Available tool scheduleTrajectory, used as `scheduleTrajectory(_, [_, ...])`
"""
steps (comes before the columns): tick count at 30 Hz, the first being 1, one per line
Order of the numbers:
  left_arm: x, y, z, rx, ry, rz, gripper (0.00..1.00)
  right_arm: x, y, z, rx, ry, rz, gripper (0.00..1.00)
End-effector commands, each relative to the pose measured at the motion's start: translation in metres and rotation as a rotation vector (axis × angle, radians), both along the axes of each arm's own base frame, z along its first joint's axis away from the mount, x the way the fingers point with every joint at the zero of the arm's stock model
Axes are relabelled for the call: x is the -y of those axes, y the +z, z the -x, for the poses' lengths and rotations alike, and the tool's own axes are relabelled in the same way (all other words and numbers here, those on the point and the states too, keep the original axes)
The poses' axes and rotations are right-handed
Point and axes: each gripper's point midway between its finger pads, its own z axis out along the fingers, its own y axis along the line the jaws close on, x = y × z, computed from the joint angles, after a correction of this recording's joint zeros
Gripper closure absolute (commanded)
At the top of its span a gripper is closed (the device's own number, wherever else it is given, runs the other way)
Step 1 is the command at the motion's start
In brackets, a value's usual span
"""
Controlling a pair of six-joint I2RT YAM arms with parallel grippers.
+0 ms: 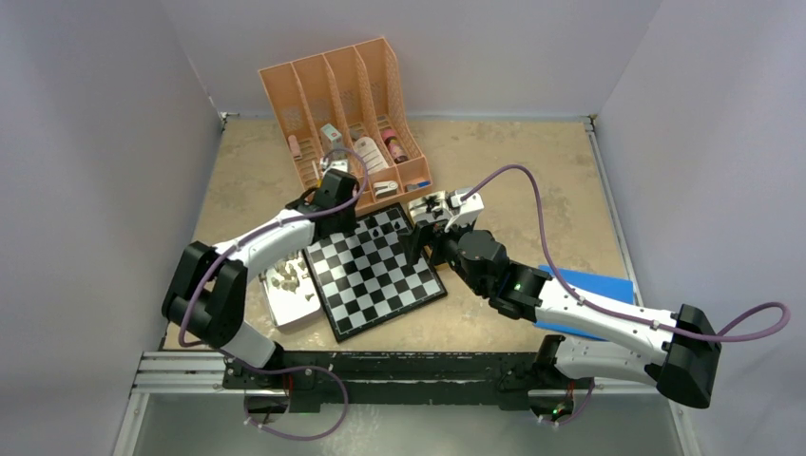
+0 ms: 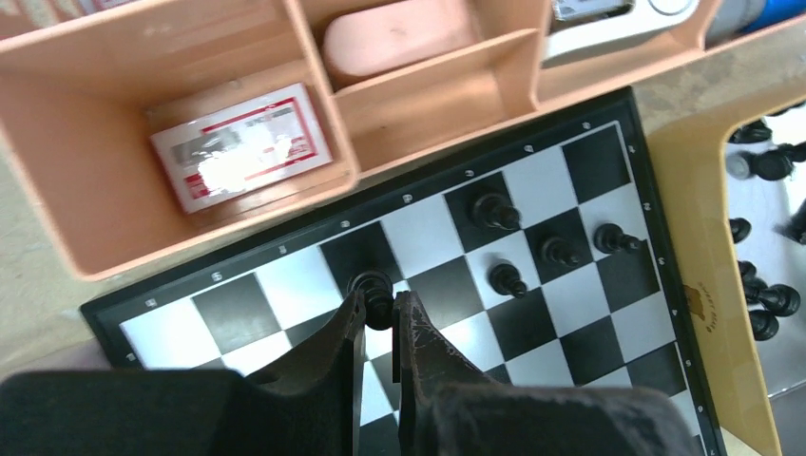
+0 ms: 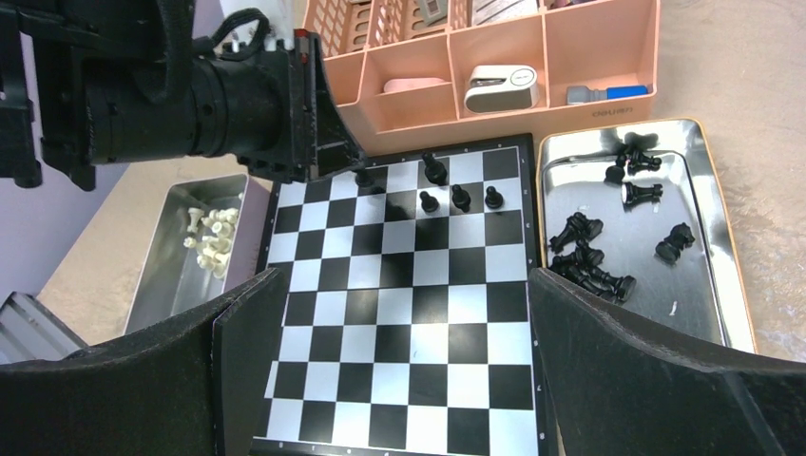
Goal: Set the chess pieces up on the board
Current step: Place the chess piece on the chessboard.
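The board lies mid-table, its far edge against an orange organizer. My left gripper is shut on a black chess piece over a black square near the board's far edge; it also shows in the right wrist view. Several black pieces stand on the far rows to its right. My right gripper is open and empty above the right edge of the board. More black pieces lie in a metal tray right of the board. Beige pieces lie in a tray on the left.
The orange organizer with small bottles and boxes stands behind the board, close to the left gripper. A blue sheet lies under the right arm. White walls close in the table on three sides.
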Motion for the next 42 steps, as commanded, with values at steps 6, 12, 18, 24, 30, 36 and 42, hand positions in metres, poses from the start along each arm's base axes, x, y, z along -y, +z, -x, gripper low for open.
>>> scheduleTrajectory(6, [-0.047, 0.021, 0.019, 0.004, 0.166, 0.087, 1.00, 0.001, 0.016, 0.000, 0.039, 0.005, -0.051, 0.01])
scheduleTrajectory(12, [-0.056, 0.017, 0.031, 0.014, 0.201, 0.093, 1.00, -0.002, 0.016, 0.001, 0.038, 0.021, -0.053, 0.01])
scheduleTrajectory(18, [-0.054, 0.010, 0.031, 0.027, 0.196, 0.113, 1.00, -0.005, 0.017, 0.004, 0.038, 0.039, -0.060, 0.01])
scheduleTrajectory(24, [-0.051, 0.001, 0.032, 0.001, 0.183, 0.118, 0.97, -0.005, 0.015, 0.004, 0.036, 0.044, -0.056, 0.01])
scheduleTrajectory(30, [-0.051, 0.001, 0.035, -0.010, 0.179, 0.113, 0.88, -0.005, 0.015, 0.005, 0.037, 0.046, -0.056, 0.01])
scheduleTrajectory(36, [-0.050, -0.006, 0.039, -0.032, 0.174, 0.118, 0.87, -0.007, 0.015, 0.005, 0.036, 0.052, -0.057, 0.01])
scheduleTrajectory(42, [-0.048, -0.011, 0.041, -0.053, 0.169, 0.123, 0.87, -0.008, 0.014, 0.005, 0.037, 0.054, -0.057, 0.01])
